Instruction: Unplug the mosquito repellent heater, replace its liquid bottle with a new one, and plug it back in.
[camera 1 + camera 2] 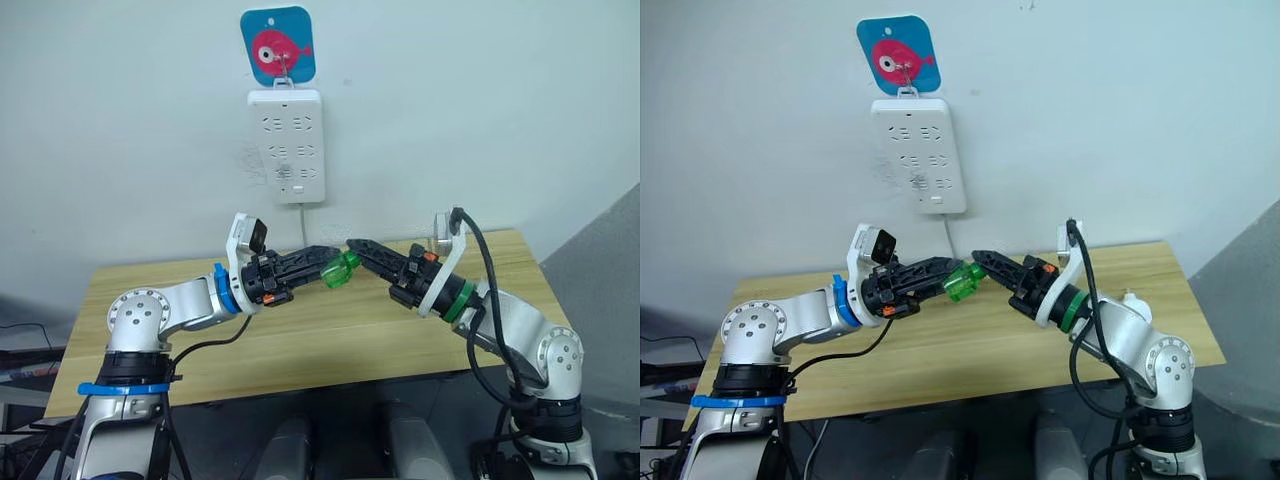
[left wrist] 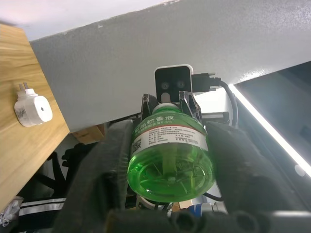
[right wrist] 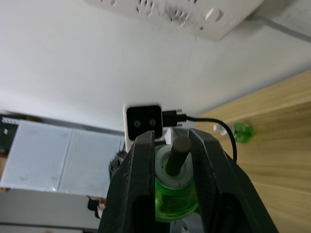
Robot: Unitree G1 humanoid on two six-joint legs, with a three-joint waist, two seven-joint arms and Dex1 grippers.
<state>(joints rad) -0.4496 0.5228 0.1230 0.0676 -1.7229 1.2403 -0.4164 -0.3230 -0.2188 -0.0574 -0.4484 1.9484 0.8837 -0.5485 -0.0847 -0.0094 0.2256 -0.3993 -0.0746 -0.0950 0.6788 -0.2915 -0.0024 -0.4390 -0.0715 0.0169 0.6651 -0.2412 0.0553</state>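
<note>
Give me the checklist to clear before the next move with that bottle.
1. Left pincer is letting go of the green bottle: ok, a finger on each side of the body.
2. Bottle uncapped: ok, the dark wick stands bare above the white collar.
3. Right pincer is at the bottle's wick end: ok. Whether it is clamped: cannot tell.
4. Heater unplugged: ok, it lies on the table with its prongs free.
5. Power strip on the wall has free sockets: ok.
6. Heater empty of an old bottle: ok.
</note>
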